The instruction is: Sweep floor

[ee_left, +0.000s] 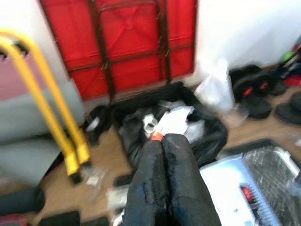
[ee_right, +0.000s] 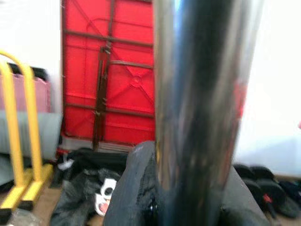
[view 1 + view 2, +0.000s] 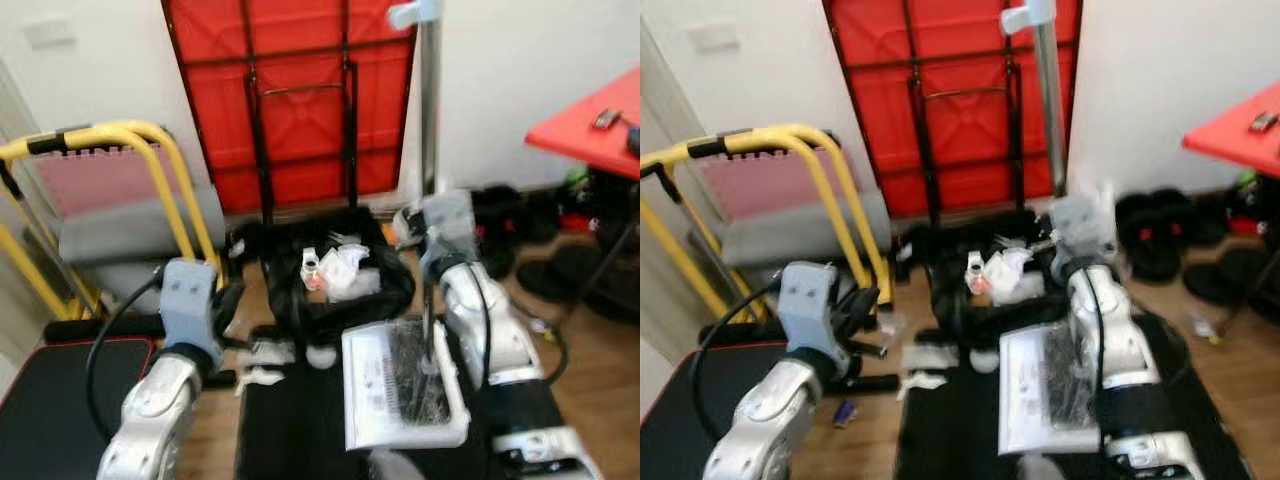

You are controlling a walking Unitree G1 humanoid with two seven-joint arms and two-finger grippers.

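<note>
You see a white wall (image 3: pixel 520 90) ahead with a folded red table (image 3: pixel 290 100) leaning on it. The floor (image 3: pixel 590 370) is brown wood. A yellow frame (image 3: pixel 150 170) stands left, and another red table (image 3: pixel 590 125) right.

The robot's two arms are built of smooth, rounded silver shells. The left arm (image 3: pixel 160 400) ends in a boxy grey-blue wrist block (image 3: pixel 187 295) with small dark screw holes on its face, and a black cable (image 3: pixel 110 335) loops from that block down along the forearm. The right arm (image 3: pixel 490 335) has the same glossy silver casing, with a thin black cable (image 3: pixel 482 300) running over its upper side and a pale grey block at the wrist (image 3: pixel 440 222). Below it sits a black section with a small white label (image 3: pixel 535 450). The left claw (image 1: pixel 164 176) has two long black fingers with a slightly shiny, mottled surface.
</note>
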